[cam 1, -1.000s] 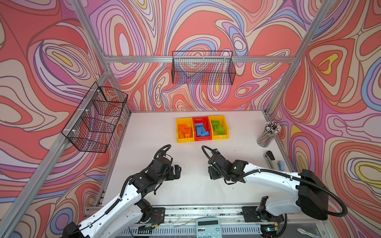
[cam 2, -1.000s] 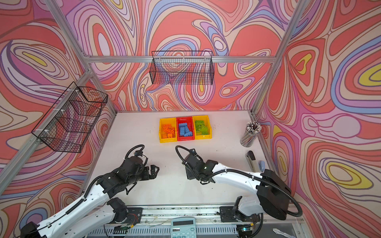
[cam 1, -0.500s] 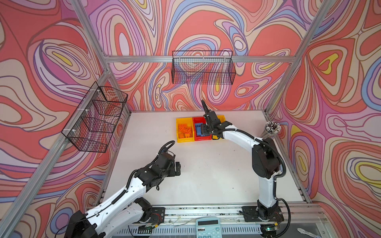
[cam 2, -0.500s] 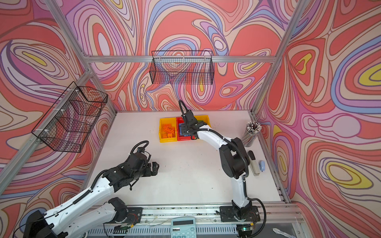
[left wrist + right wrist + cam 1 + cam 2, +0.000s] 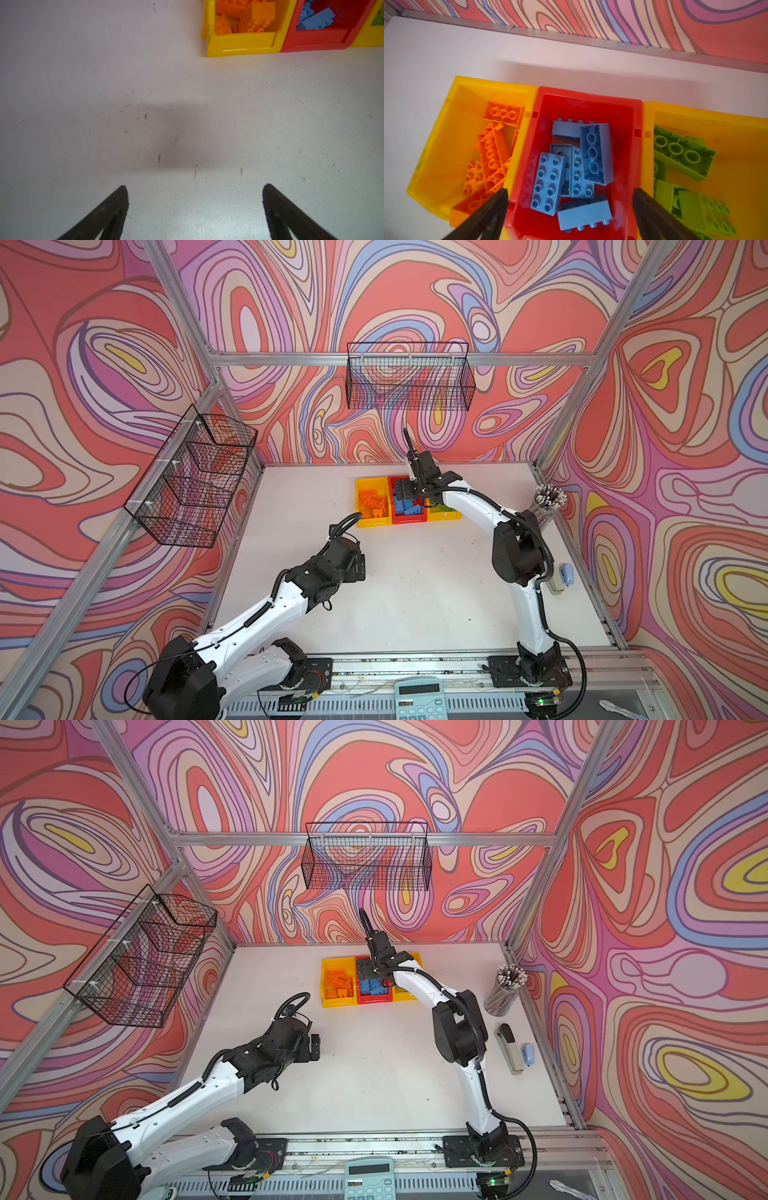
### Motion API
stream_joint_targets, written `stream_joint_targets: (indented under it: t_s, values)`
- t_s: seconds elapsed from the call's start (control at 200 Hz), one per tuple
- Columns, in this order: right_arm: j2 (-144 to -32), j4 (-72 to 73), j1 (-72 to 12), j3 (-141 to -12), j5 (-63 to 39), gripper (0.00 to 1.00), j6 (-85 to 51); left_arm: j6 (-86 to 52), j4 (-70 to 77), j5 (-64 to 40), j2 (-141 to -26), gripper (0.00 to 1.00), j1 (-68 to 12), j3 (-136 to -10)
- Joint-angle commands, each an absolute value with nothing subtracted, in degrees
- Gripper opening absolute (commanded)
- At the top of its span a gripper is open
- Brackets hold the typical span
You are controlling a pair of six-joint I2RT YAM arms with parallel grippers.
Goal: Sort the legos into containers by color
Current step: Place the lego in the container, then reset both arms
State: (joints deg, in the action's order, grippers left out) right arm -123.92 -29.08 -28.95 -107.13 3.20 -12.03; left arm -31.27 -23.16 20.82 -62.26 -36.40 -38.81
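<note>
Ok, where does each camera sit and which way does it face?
Top views: high above the base, looking down on table, left arm, right arm, containers.
Left wrist: low over bare table, open left gripper showing, containers ahead.
Right wrist: above the containers, looking in at legos past open right gripper.
Shared: all four show the containers.

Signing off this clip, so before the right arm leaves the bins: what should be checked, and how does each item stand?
1. Right gripper open, nothing between the jaws: ok.
2. Blue legos inside the red bin: ok.
3. Orange legos in one yellow bin, green legos in the other yellow bin: ok.
4. Left gripper open and empty over the table: ok.
5. No stray legos on the visible table in both top views: ok.
</note>
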Motion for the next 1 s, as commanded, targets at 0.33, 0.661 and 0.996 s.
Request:
stream_joint_targets:
  t_s: [0.33, 0.661, 0.996]
  values:
    - [-86.12, -11.33, -28.38, -61.25, 16.05, 0.98, -11.85, -3.83, 15.10, 39.30, -64.33, 1.00, -34.72, -33.81]
    - [-68.27, 5.20, -22.15, -36.80, 24.81, 0.98, -8.53, 4.36, 34.72, 24.06, -63.38, 1.00, -21.05, -24.82]
    - [-73.07, 32.93, -19.14, -24.44, 24.84, 0.98, -1.68, 5.71, 47.08, 29.11, -69.09, 1.00, -16.25, -16.75]
